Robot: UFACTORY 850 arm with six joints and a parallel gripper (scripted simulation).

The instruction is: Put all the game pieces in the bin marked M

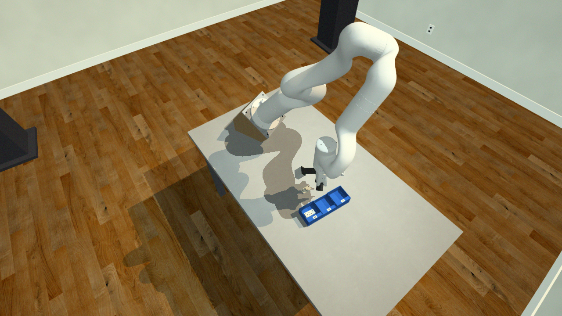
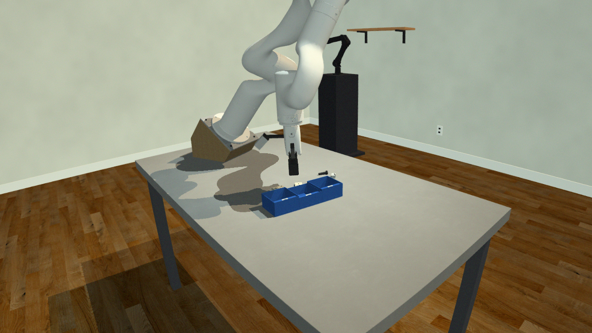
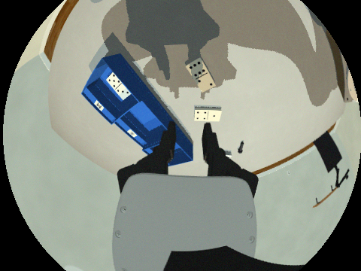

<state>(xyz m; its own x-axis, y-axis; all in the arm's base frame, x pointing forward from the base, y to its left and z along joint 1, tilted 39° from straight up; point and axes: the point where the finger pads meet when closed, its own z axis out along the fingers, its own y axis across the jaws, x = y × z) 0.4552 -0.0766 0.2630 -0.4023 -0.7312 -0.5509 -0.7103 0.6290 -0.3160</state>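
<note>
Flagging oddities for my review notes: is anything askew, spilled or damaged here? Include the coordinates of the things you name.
Nothing stands out. The two dominoes (image 3: 201, 74) (image 3: 207, 114) outside the blue bins (image 1: 324, 205) (image 2: 302, 200) (image 3: 150, 109) lie flat; the bins stand level, and no damage shows.

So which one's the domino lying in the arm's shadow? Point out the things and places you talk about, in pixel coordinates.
On the pale table (image 1: 377, 251) (image 2: 372, 248) stands a blue three-part bin row (image 1: 324, 212) (image 2: 308, 203) (image 3: 158, 109). Beside it lie two dominoes. Yours, the shaded domino (image 1: 305, 189) (image 3: 200, 74), shows six dots on one half; its neighbour's fuller half has four.

1 domino (image 1: 309, 213) (image 3: 118, 86) flat in M bin; 2 dominoes (image 1: 305, 189) (image 3: 201, 74) flat on tbl, apart.
</note>
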